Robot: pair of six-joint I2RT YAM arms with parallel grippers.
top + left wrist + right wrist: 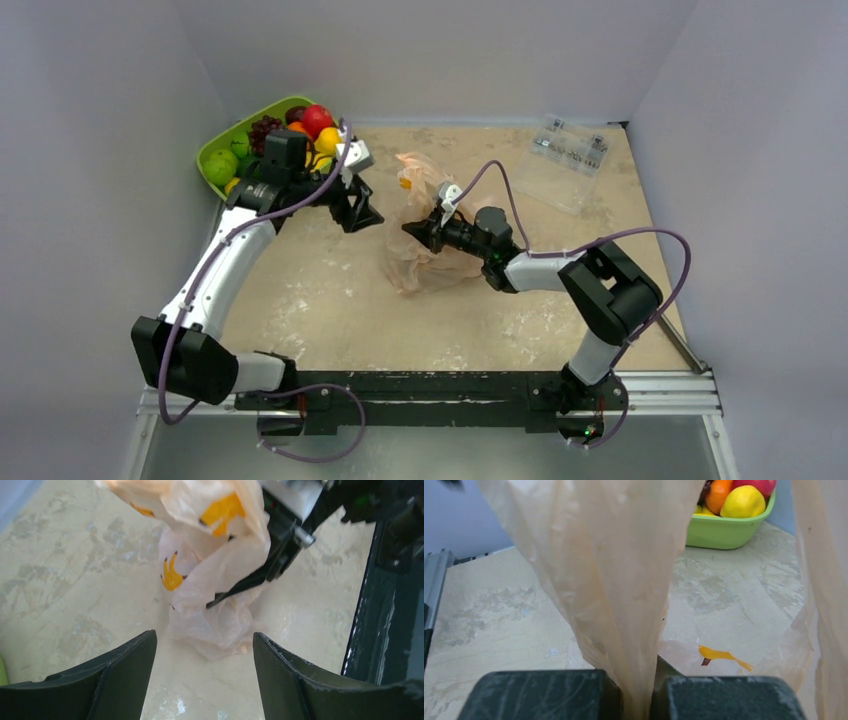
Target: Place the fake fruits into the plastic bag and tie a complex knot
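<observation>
The peach plastic bag [418,215] with orange prints stands crumpled at the table's middle; it also shows in the left wrist view [210,575] and the right wrist view [614,575]. My right gripper [418,231] is shut on a bunched fold of the bag [644,680] and holds it up. My left gripper [362,213] is open and empty, just left of the bag, its fingers [125,675] above bare table. The fake fruits [300,135] lie in the lime-green tray [215,150] at the back left; some show in the right wrist view [739,497]. No knot shows.
A clear packet [568,150] with small parts lies at the back right. Grey walls enclose the table on three sides. The dark base rail [440,385] runs along the near edge.
</observation>
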